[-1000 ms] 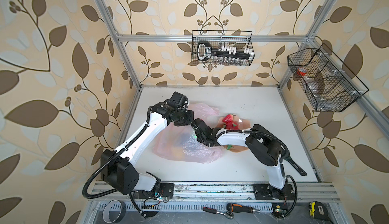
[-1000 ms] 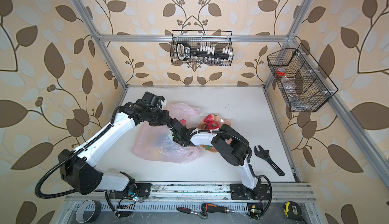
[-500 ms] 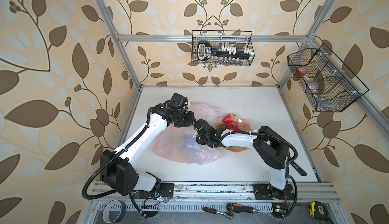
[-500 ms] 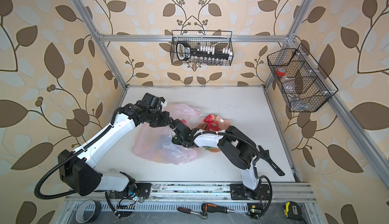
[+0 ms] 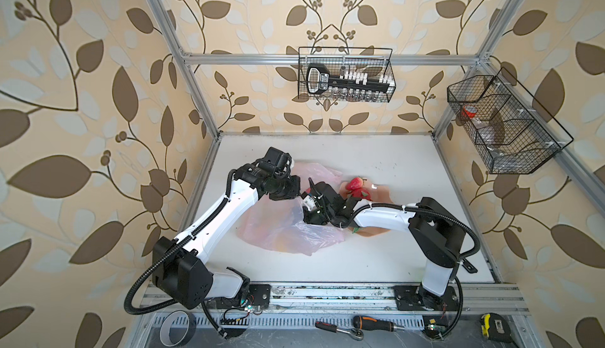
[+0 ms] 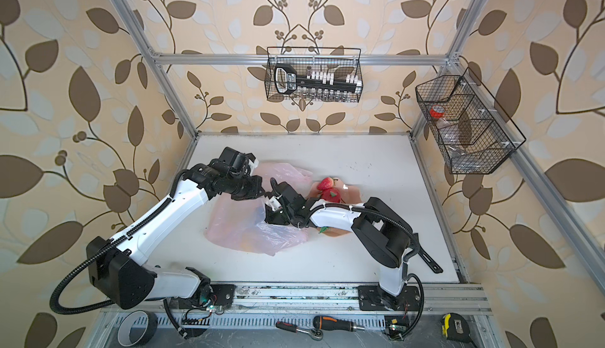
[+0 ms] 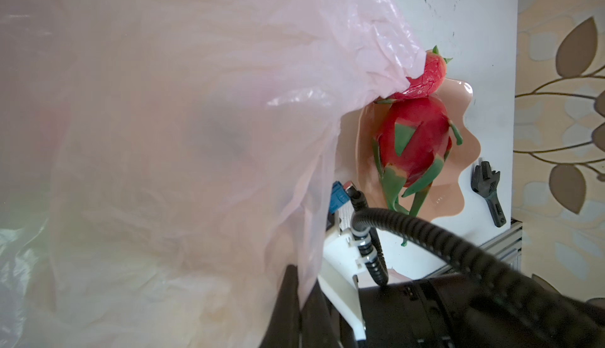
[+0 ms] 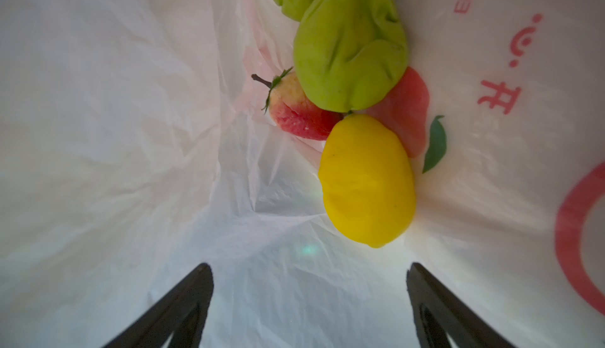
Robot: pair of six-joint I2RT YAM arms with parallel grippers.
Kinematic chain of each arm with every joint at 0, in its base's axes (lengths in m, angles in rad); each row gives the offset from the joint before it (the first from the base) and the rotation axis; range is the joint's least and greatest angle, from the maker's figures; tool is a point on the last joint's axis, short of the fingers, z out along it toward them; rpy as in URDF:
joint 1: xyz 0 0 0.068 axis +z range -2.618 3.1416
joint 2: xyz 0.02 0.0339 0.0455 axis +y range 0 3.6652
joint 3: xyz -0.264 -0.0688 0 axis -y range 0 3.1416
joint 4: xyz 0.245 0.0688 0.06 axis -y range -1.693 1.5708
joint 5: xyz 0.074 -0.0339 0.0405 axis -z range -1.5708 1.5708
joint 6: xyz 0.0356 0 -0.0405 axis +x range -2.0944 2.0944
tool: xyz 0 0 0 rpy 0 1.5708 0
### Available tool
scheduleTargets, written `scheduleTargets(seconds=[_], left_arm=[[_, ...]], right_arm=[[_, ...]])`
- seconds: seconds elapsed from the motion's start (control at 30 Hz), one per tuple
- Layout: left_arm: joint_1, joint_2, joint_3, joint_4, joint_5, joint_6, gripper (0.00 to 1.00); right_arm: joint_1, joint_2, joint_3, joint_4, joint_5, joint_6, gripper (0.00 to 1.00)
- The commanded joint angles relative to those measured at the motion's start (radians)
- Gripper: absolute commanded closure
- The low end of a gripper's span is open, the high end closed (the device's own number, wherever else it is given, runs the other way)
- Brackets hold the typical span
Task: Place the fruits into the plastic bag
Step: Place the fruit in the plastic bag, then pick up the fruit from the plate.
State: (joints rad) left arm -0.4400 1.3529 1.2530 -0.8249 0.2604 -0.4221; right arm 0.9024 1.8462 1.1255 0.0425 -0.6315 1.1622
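Note:
The pale-pink plastic bag (image 5: pixel 278 232) (image 6: pixel 242 228) lies left of the peach plate (image 5: pixel 381 189). My left gripper (image 7: pixel 302 300) (image 5: pixel 296 186) is shut on the bag's edge and holds its mouth up. The right gripper (image 8: pixel 309 284) (image 5: pixel 304 200) stands open inside the mouth, nothing between its fingers. Inside lie a yellow lemon (image 8: pixel 366 182), two green pears (image 8: pixel 350 42) and a strawberry (image 8: pixel 298 114). On the plate (image 7: pixel 465 153) rest a red strawberry (image 5: pixel 354 183) (image 7: pixel 425 74) and a dragon fruit (image 5: pixel 361 194) (image 7: pixel 415 140).
A black wrench (image 6: pixel 429 261) (image 7: pixel 487 192) lies on the table by the right arm's base. Two wire baskets (image 5: pixel 345 74) (image 5: pixel 501 127) hang on the walls. A ratchet (image 5: pixel 337 328), a screwdriver (image 5: pixel 376 323), a tape measure (image 5: pixel 494 326) and a tape roll (image 5: pixel 173 328) sit below the front rail.
The right arm has drawn back a little toward the right, with its jaws spread slightly wider inside the bag. The left arm holds the bag's edge where it was.

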Motion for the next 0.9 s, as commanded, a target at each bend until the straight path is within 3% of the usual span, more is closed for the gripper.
scheduleTargets(seconds=[0.0, 0.5, 0.87], left_arm=[[-0.009, -0.031, -0.01, 0.006, 0.005, 0.006, 1.0], [-0.009, -0.029, 0.004, 0.003, 0.011, 0.005, 1.0], [-0.009, -0.031, 0.009, 0.004, 0.017, 0.004, 1.0]], right_arm=[[-0.014, -0.052, -0.032, -0.024, 0.018, -0.012, 0.07], [-0.129, -0.219, -0.128, -0.077, 0.1, -0.056, 0.07], [-0.24, -0.4, -0.134, -0.292, 0.136, -0.175, 0.05]])
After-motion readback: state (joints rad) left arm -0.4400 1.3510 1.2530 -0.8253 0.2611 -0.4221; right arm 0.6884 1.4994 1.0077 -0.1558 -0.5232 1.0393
